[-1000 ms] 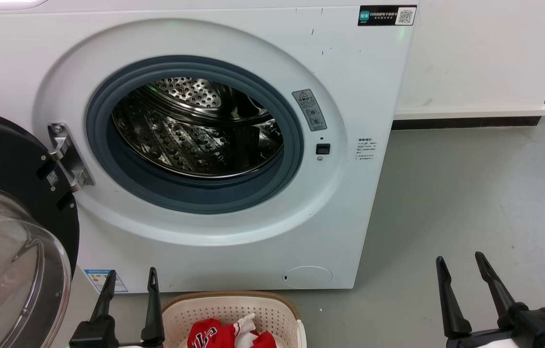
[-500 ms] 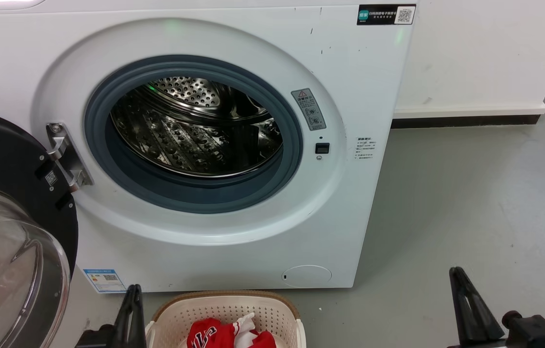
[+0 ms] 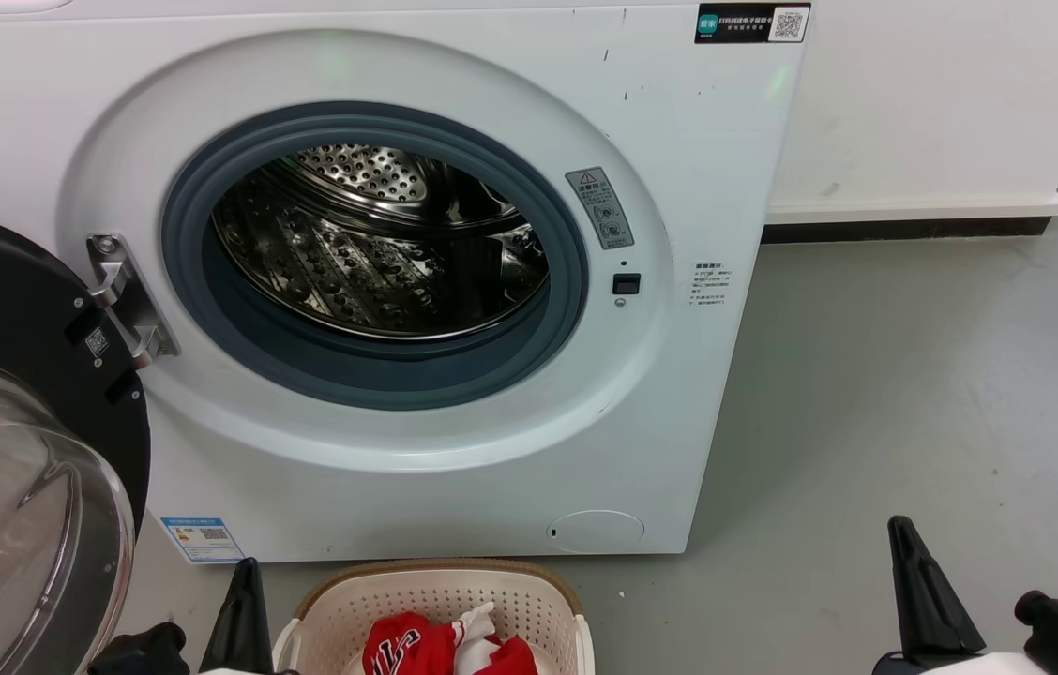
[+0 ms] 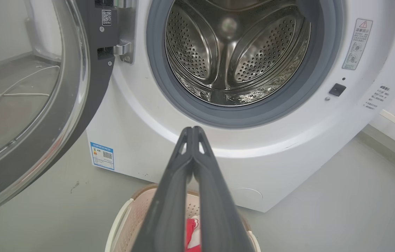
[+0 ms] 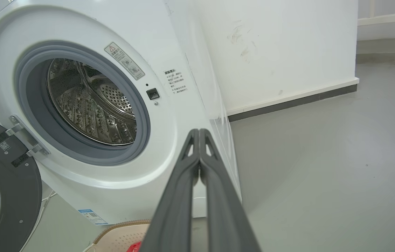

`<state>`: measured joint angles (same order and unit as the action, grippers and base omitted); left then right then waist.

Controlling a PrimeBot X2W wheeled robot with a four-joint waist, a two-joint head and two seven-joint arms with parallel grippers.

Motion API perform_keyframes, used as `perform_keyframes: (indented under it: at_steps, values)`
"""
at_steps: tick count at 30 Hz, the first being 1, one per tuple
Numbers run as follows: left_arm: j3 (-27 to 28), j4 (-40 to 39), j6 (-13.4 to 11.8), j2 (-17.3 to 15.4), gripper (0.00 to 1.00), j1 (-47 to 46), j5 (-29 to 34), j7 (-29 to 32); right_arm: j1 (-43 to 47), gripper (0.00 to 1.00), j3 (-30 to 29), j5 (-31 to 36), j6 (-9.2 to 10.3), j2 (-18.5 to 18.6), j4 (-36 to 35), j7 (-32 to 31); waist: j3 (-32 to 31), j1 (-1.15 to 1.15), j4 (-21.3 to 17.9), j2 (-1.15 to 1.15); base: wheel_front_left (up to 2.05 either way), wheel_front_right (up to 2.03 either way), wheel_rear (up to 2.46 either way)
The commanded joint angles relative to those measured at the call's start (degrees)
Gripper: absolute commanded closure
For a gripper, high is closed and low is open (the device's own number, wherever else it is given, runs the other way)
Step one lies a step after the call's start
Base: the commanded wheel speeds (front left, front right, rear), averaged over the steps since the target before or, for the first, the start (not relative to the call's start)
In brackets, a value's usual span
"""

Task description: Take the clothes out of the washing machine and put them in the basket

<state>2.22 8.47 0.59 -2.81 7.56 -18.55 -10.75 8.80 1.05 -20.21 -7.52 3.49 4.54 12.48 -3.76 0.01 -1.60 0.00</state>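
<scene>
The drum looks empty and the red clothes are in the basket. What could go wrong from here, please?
1. The open door stands close beside the shut left tool; a swing to that side could hit its glass.
2. The basket sits on the floor between the robot and the washing machine; driving forward might push it against the machine or tip out the clothes.
</scene>
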Motion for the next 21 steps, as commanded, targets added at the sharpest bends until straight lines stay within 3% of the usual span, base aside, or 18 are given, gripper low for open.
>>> perform_keyframes:
  at_steps: [1,21]
  values:
    - [0.32,-0.6,0.48,-0.07,1.0,-2.1,-2.59,0.37,-2.17,1.0,-0.05,-2.87,0.01,0.49,-0.4,-0.52,0.05,0.0,0.02,0.0,0.0,0.0,0.0]
    - [1.34,0.93,2.24,-0.08,1.0,-5.35,-21.79,4.85,-5.72,1.0,-0.7,-22.71,0.01,1.27,2.12,-4.38,0.76,0.0,0.31,0.0,0.0,0.0,0.0]
